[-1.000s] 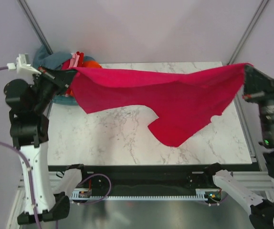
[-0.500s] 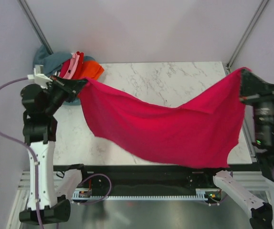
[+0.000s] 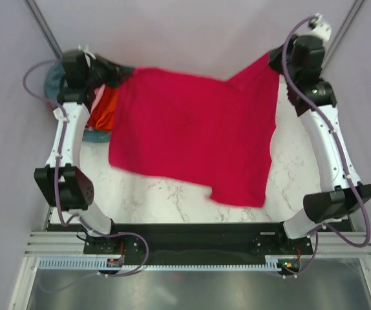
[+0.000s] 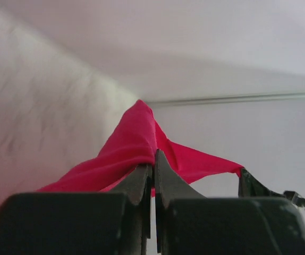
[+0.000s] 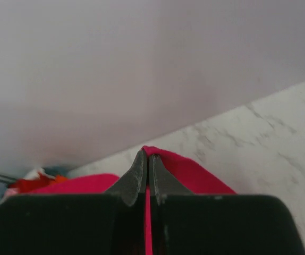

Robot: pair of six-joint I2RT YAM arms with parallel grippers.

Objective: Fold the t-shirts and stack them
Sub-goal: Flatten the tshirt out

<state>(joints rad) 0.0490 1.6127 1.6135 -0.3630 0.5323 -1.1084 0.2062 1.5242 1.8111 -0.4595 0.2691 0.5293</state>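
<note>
Left pincer (image 4: 153, 159) and right pincer (image 5: 147, 159) are each clamping shut on a far corner of the soft crimson-magenta cloth t-shirt (image 3: 192, 135), which is stretching between them over the white marble-patterned counter (image 3: 295, 161), beside the heap of orange and pink shirts (image 3: 105, 106) at far left.

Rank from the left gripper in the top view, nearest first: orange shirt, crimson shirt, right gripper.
1. crimson shirt: its far-left corner is pinched in the left gripper.
2. orange shirt: close by, at the left edge.
3. right gripper: across at the far right, holding the other corner.
</note>
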